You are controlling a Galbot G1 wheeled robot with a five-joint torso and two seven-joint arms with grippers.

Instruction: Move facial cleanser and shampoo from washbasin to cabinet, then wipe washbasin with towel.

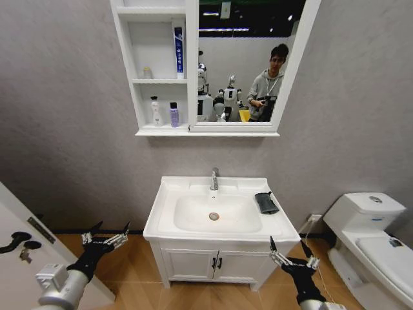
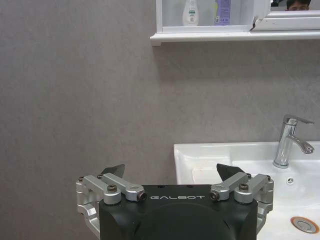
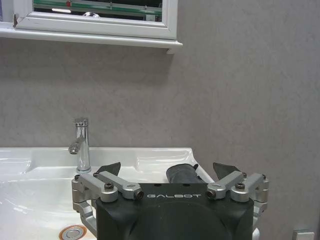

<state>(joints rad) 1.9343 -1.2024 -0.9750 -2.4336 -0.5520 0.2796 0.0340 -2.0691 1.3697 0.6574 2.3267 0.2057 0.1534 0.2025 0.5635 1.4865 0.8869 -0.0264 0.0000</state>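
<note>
On the wall above the washbasin (image 1: 161, 213): the cabinet (image 1: 191, 64), white, with three open shelves at its left and a mirror (image 1: 248, 61) at its right. Lowest shelf: one white bottle (image 1: 155, 112) and, just beside it, one purple bottle (image 1: 174, 115), both upright. Middle shelf: a small pale container (image 1: 147, 73) and a tall blue tube (image 1: 179, 53) standing against the mirror-side wall; which of these is the cleanser or the shampoo cannot be told. Washbasin: white rectangular top, oval bowl with a round drain (image 1: 213, 216) at centre, chrome faucet (image 1: 214, 179) at the rear edge. Towel (image 1: 266, 203): one, dark, folded, lying on the rim to the robot's right of the bowl, well apart from the faucet. Below the top: a white vanity (image 1: 216, 261) with two doors and black handles. Right of the vanity: a white toilet (image 1: 371, 236). Left gripper (image 1: 105, 236): low, in front of and to the left of the washbasin's front-left corner, fingers spread wide and empty, touching nothing. Right gripper (image 1: 293, 253): low, in front of the washbasin's front-right corner, fingers likewise spread and empty; the right wrist view places the towel just beyond it on the rim. Left wrist view: the faucet and the bowl's left rim beyond the released fingers, the two bottles on the shelf overhead.
</note>
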